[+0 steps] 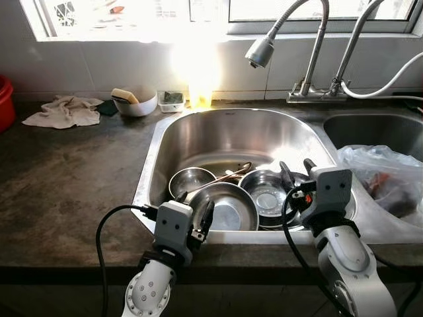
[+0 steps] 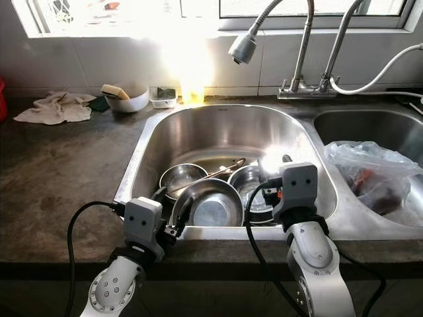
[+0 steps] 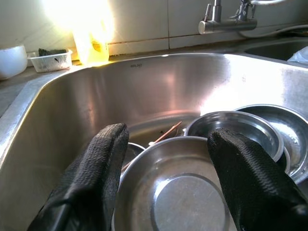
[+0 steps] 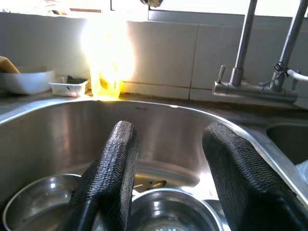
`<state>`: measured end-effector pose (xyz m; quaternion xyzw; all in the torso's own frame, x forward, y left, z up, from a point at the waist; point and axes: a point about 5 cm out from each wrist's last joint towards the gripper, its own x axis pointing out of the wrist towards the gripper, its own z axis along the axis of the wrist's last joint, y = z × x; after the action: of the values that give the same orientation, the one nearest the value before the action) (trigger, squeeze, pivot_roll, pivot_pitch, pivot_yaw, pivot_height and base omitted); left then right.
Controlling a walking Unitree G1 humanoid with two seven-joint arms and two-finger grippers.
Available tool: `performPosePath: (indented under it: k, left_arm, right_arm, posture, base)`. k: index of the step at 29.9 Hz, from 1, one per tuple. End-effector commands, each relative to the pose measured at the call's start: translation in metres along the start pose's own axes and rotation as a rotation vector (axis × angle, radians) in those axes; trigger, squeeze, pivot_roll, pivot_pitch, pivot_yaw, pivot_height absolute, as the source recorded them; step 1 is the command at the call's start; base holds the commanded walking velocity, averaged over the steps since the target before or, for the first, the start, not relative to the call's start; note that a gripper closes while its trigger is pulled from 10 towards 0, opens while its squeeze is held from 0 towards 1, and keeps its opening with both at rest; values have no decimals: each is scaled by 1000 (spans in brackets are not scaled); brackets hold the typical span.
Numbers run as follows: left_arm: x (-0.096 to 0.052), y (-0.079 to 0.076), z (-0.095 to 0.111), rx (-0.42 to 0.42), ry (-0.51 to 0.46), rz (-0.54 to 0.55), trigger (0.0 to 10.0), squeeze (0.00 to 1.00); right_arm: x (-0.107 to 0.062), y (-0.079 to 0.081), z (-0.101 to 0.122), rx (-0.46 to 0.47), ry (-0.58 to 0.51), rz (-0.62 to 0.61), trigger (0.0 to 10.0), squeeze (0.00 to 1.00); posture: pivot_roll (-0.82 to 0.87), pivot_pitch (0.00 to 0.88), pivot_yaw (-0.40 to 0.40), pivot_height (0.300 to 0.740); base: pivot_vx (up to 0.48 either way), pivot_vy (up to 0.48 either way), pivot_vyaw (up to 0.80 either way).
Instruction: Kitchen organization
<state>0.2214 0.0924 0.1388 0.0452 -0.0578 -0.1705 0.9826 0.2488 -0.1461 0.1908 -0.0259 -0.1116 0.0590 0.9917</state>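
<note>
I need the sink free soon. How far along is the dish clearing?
Nothing looks cleared yet: the steel bowls and a utensil all lie in the sink. In hand: both grippers are open and hold nothing, the left gripper over the sink's front rim at the nearest bowl, the right gripper above the bowls on the right. Left: every dish, plus the cloth and white bowl on the counter.

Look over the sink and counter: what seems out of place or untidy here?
Steel bowls lie heaped and tilted in the sink with a utensil across them. A crumpled cloth lies on the counter, and a plastic bag sags into the second basin.
</note>
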Motion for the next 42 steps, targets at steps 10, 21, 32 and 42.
performPosePath:
  k: [10,21,32,42]
  left_arm:
    - [-3,0,1,12,4,5,10000,0]
    - [-4,0,0,13,7,5,10000,0]
    - [-3,-1,0,13,6,4,10000,0]
    - [-4,-1,1,3,-3,9,10000,0]
  right_arm:
    - [-1,8,1,13,-13,22,10000,0]
    - [0,13,-2,33,6,31,10000,0]
    - [-1,17,-5,43,20,41,10000,0]
    - [-2,20,-7,51,25,70,10000,0]
  posture:
    - [8,12,-12,740]
    - [4,19,-9,740]
    - [6,30,-7,740]
    - [7,37,-4,740]
  base:
    - [-81,0,0]
    - [-294,0,0]
    - [-326,0,0]
    - [-329,0,56]
